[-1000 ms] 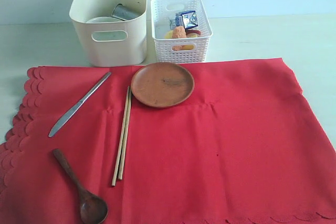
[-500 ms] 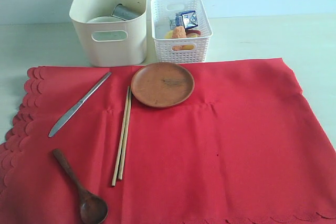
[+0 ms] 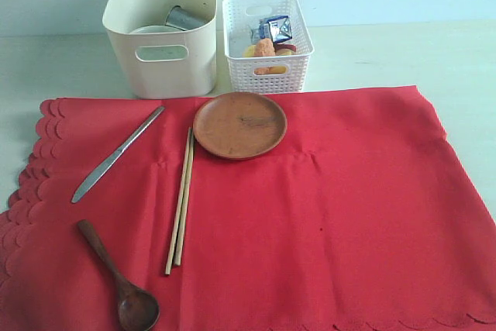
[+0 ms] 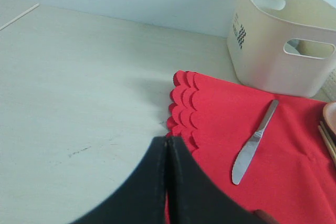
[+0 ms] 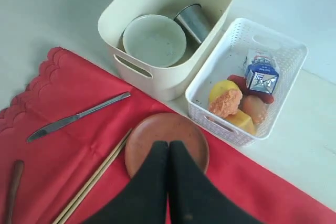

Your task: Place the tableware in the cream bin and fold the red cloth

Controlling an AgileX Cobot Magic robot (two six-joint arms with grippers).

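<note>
The cream bin (image 3: 159, 67) is holding the white bowl (image 5: 154, 40) and steel cup (image 5: 193, 20). The right gripper (image 5: 168, 145), clenched empty, is hovering above the brown plate (image 5: 163, 126).

I count on my counter (image 3: 434, 52):
- red cloth (image 3: 349, 207), 1
- cream bin (image 3: 167, 79), 1
- white lattice basket (image 3: 248, 75), 1
- white bowl (image 5: 154, 40), 1
- steel cup (image 5: 194, 22), 1
- brown plate (image 3: 239, 124), 1
- knife (image 3: 116, 155), 1
- chopsticks (image 3: 180, 203), 2
- wooden spoon (image 3: 120, 281), 1
- milk carton (image 5: 261, 74), 1
- food pieces (image 5: 226, 103), at least four
</note>
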